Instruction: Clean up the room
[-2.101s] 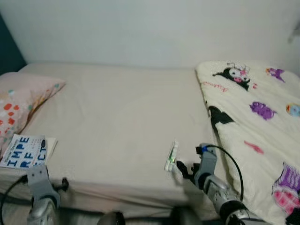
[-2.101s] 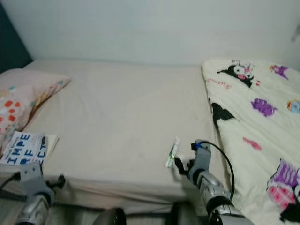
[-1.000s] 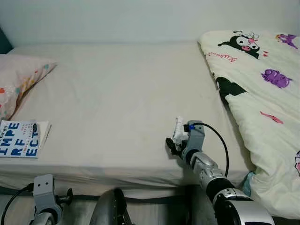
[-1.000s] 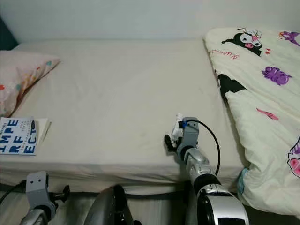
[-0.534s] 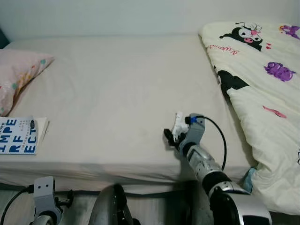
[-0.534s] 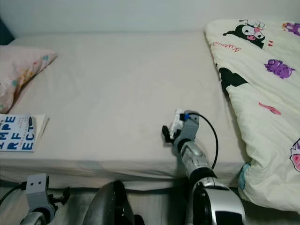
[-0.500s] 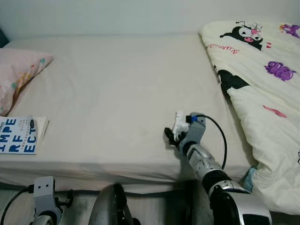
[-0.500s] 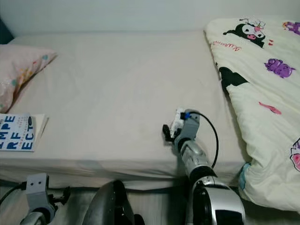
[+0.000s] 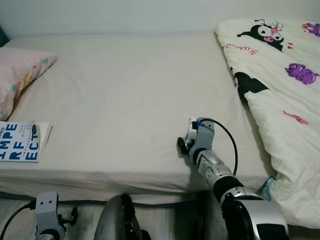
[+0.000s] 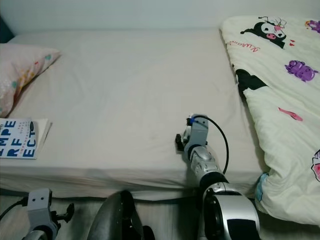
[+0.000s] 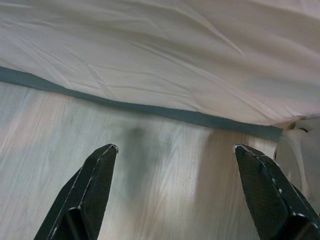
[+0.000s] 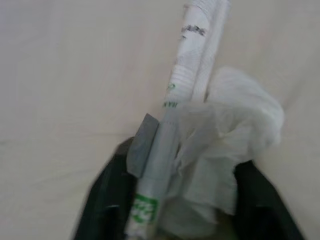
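Observation:
A white tube-shaped wrapper with green print (image 12: 176, 110) lies on the bed sheet (image 9: 125, 90) near the front edge, with a crumpled white tissue (image 12: 235, 125) touching it. My right gripper (image 9: 184, 145) rests on the sheet right at this litter. In the right wrist view its black fingers (image 12: 107, 192) stand open on either side of the wrapper and tissue. From the head, a white scrap of the litter (image 9: 192, 128) shows beside the wrist. My left gripper (image 11: 175, 150) hangs open, low over the wooden floor by the bed's side.
A blue-lettered book (image 9: 20, 147) lies at the bed's front left, beside a pink patterned pillow (image 9: 20, 75). A cartoon-print blanket (image 9: 285, 75) is heaped over the right side. A dark rounded shape (image 9: 117, 220) sits below the bed edge.
My right gripper has pushed forward over the litter, which now lies between its fingers and is mostly hidden behind the wrist. The head view has shifted slightly. The left arm still hangs.

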Motion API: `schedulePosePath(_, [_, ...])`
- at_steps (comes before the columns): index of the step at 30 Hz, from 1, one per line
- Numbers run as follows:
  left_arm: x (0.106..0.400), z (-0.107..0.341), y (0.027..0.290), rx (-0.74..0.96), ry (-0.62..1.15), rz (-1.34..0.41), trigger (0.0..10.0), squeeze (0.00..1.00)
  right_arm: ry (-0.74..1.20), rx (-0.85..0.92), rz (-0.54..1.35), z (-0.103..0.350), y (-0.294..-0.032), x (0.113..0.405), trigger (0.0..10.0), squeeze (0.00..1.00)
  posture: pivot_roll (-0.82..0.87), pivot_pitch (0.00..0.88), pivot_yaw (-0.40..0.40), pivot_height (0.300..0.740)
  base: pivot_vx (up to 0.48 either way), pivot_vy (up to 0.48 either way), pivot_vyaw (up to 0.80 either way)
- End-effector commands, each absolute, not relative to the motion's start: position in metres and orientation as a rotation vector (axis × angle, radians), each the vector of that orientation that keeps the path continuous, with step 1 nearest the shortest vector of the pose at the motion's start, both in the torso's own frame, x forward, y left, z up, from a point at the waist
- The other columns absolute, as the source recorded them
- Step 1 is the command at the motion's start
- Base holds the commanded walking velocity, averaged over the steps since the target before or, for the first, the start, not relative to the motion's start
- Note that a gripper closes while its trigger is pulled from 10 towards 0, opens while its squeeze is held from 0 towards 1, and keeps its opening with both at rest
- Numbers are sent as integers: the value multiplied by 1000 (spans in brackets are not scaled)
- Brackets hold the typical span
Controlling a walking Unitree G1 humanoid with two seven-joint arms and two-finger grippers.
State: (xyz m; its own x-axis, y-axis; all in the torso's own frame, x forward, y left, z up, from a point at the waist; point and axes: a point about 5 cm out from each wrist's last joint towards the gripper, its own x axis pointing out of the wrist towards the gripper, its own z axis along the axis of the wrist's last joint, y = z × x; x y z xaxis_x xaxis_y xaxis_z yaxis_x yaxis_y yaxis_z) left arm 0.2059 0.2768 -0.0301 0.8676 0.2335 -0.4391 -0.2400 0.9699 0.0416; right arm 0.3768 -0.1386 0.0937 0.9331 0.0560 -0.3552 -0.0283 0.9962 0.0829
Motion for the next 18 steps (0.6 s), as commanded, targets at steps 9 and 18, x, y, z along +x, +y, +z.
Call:
schedulePosePath(9, [198, -37, 271, -15, 487, 234, 10000, 0, 456, 20, 27, 78, -141, 369, 0, 0, 103, 294, 59, 491, 0, 0, 0])
schedulePosePath(18, [210, -34, 265, -35, 476, 235, 10000, 0, 406, 74, 43, 78, -154, 367, 0, 0, 67, 230, 37, 491, 0, 0, 0])
